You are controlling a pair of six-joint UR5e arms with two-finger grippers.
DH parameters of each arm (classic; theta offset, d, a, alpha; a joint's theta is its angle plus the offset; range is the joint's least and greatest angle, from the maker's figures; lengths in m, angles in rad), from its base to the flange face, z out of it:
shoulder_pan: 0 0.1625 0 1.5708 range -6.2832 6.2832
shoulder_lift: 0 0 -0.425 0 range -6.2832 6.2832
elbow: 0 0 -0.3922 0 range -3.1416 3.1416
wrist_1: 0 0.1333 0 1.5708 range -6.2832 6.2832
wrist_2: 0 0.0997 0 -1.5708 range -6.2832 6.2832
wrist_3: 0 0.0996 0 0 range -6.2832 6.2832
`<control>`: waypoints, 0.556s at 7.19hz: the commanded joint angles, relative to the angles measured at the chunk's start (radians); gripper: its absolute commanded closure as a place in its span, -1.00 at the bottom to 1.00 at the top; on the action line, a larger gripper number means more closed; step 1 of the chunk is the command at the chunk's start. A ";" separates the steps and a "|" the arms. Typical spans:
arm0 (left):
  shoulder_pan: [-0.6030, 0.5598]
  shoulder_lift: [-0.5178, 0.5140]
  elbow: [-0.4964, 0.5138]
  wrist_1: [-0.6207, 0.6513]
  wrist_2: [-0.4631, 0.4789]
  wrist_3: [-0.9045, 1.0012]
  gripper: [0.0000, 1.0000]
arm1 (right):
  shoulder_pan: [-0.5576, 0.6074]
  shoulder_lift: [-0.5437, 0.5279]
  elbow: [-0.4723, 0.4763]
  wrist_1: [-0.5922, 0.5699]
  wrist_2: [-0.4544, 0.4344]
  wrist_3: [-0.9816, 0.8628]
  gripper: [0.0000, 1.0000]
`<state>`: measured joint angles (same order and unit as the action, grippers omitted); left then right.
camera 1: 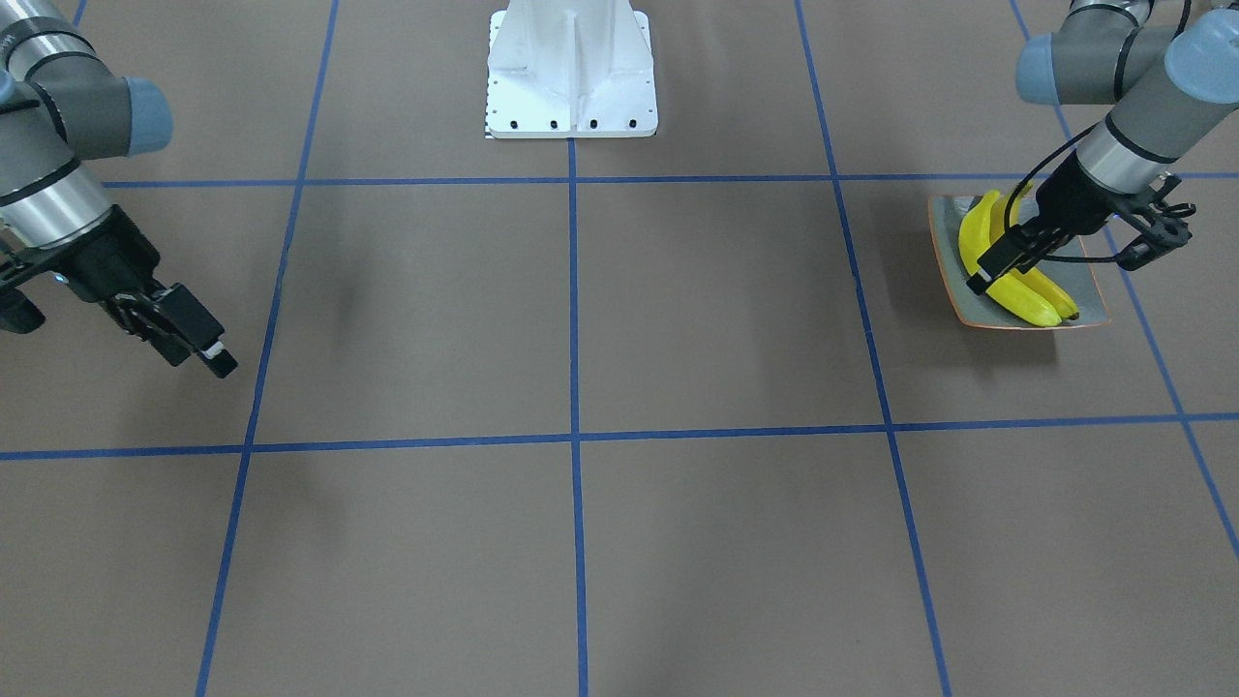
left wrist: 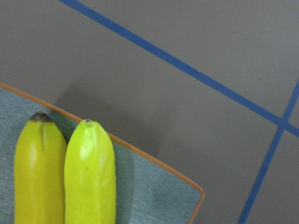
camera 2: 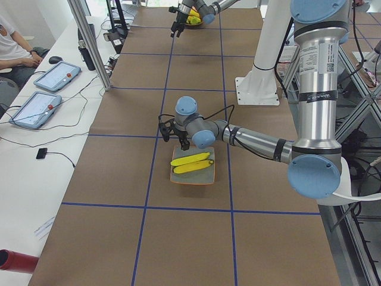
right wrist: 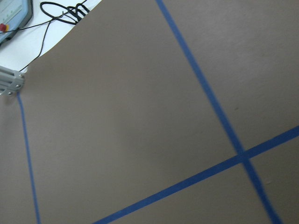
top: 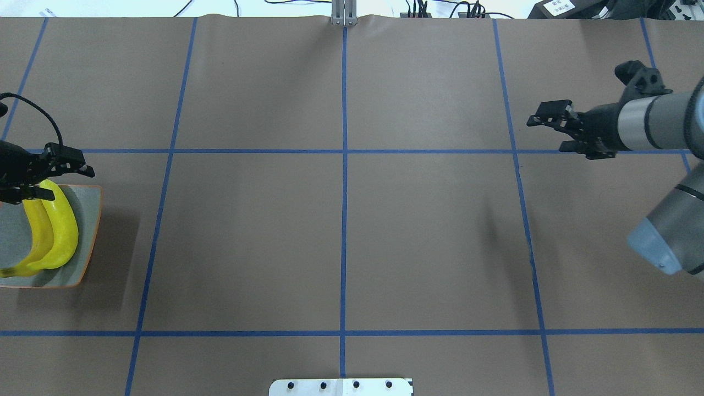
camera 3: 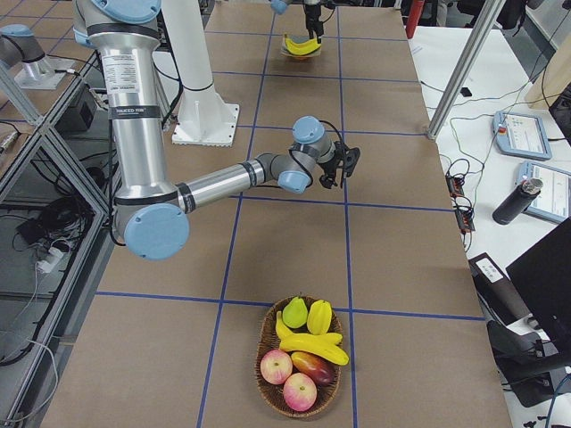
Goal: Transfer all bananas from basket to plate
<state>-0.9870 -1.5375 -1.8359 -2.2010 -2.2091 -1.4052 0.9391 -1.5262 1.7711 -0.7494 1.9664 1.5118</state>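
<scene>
Two yellow bananas [top: 59, 231] lie side by side on the grey-green plate [top: 89, 220] with an orange rim, at the table's left end. The left wrist view shows their ends [left wrist: 88, 168] on the plate [left wrist: 154, 196]. My left gripper [top: 70, 182] hovers open over the plate's far end, holding nothing. Two more bananas lie in the wicker basket [camera 3: 268, 332] at the table's right end. My right gripper [top: 544, 133] hangs open and empty above bare table, well short of the basket.
The basket also holds two apples [camera 3: 277, 366], two pears [camera 3: 296, 312] and a mango [camera 3: 312, 366]. The white robot base [camera 1: 571, 73] stands mid-table at the robot's side. Tablets [camera 2: 56, 74], a seated person [camera 2: 15, 50] and cables lie beyond the table's far edge.
</scene>
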 commanded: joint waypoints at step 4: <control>-0.007 -0.119 0.006 0.003 -0.017 -0.011 -0.99 | 0.286 -0.340 -0.017 -0.024 0.012 -0.511 -1.00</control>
<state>-0.9947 -1.6389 -1.8309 -2.1983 -2.2257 -1.4140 1.1562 -1.8085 1.7757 -0.7592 1.9771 1.0907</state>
